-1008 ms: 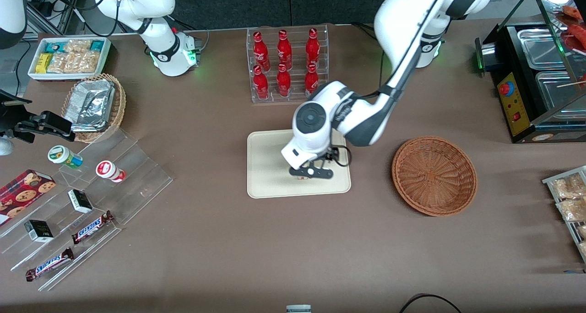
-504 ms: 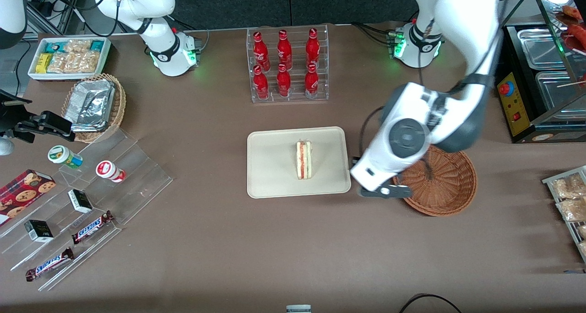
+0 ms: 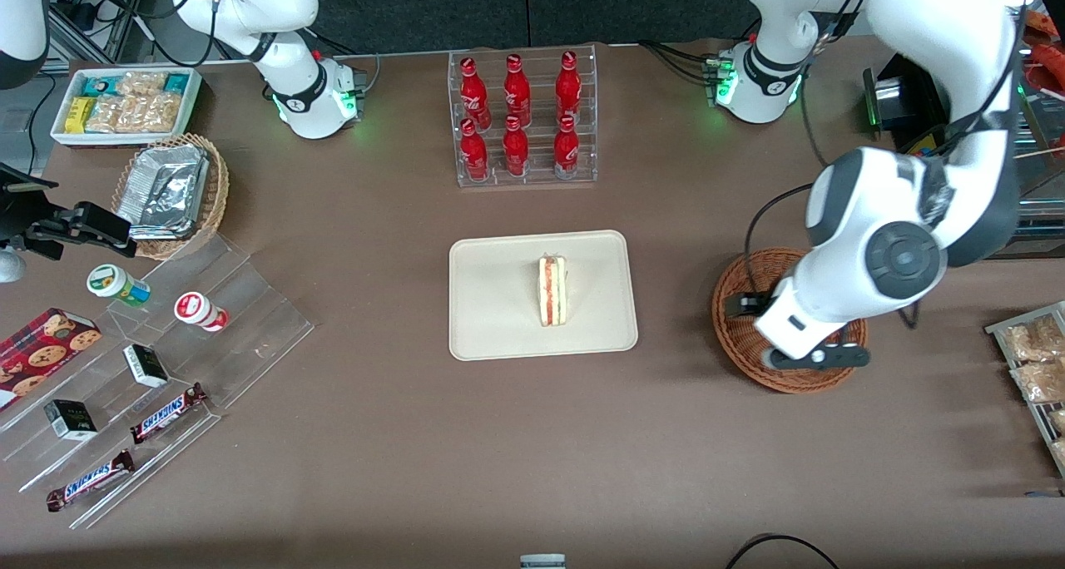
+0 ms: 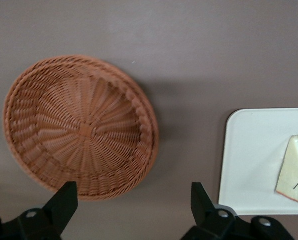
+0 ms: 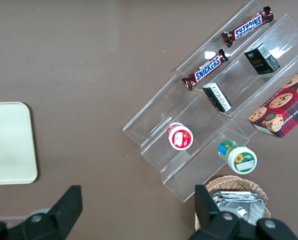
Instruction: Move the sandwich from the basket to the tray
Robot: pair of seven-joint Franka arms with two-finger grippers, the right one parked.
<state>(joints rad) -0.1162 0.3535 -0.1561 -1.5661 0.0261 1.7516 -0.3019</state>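
Brown table (image 3: pixel 399 436): sandwich (image 3: pixel 552 290) stands on its edge on tray (image 3: pixel 491 303), so placement appears done. Basket (image 3: pixel 740 299) holds nothing. Gripper (image 4: pixel 134 212) hangs above the basket, fingers spread apart and carrying nothing; only retreat seems left.

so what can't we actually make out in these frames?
- Basket: in the front view the left arm covers much of it.
- Sandwich: cut off by the left wrist view's edge.
- Gripper, open above the table by the basket: front view hides its fingertips under the wrist.
- Tray: partly out of both wrist views.
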